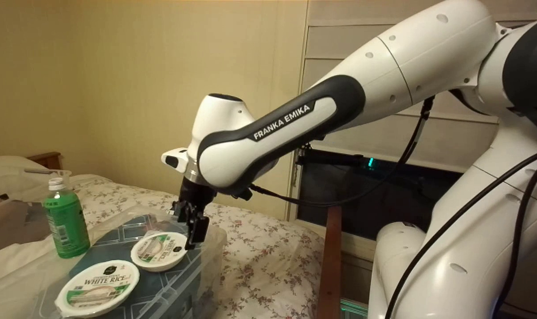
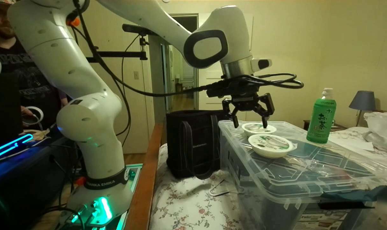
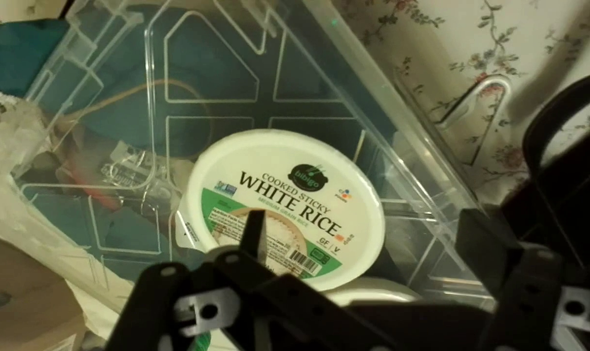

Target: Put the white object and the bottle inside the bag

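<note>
The see-through bin (image 2: 276, 173), nearest in an exterior view, stands beside the black bag (image 2: 198, 140). The gripper (image 2: 250, 124) hangs parted and empty over the bin, on which the bottle (image 2: 322, 121) stands upright, well apart, and one white bowl (image 1: 158, 251) lies just below, toward the bottle.

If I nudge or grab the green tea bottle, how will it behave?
The green tea bottle may tip, standing tall on a narrow base. Once down, its rounded sides could let it roll; their smooth look suggests some slipperiness. I can't judge its weight.
</note>
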Motion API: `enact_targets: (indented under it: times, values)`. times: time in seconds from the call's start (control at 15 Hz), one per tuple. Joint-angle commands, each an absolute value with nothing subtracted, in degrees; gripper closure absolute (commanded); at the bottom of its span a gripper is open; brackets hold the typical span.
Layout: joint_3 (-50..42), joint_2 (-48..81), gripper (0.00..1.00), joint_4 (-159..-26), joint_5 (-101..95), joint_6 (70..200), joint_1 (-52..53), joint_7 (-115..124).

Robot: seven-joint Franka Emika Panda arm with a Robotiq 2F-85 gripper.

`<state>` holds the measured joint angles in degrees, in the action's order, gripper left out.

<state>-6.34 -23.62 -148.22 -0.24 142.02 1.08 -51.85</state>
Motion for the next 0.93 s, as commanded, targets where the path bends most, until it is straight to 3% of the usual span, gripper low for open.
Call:
enact_targets:
  times: [0.0, 0.33, 0.87]
  values:
    - [-12.4, -26.1, 0.00, -146.2, 7.5, 134.2, 3.1, -52.6]
    - [-17.0, -22.5, 0.00, -144.6, 17.2, 132.8, 2.9, -50.0]
    - [-18.5, -15.7, 0.00, -145.1, 40.6, 142.1, 3.5, -48.6]
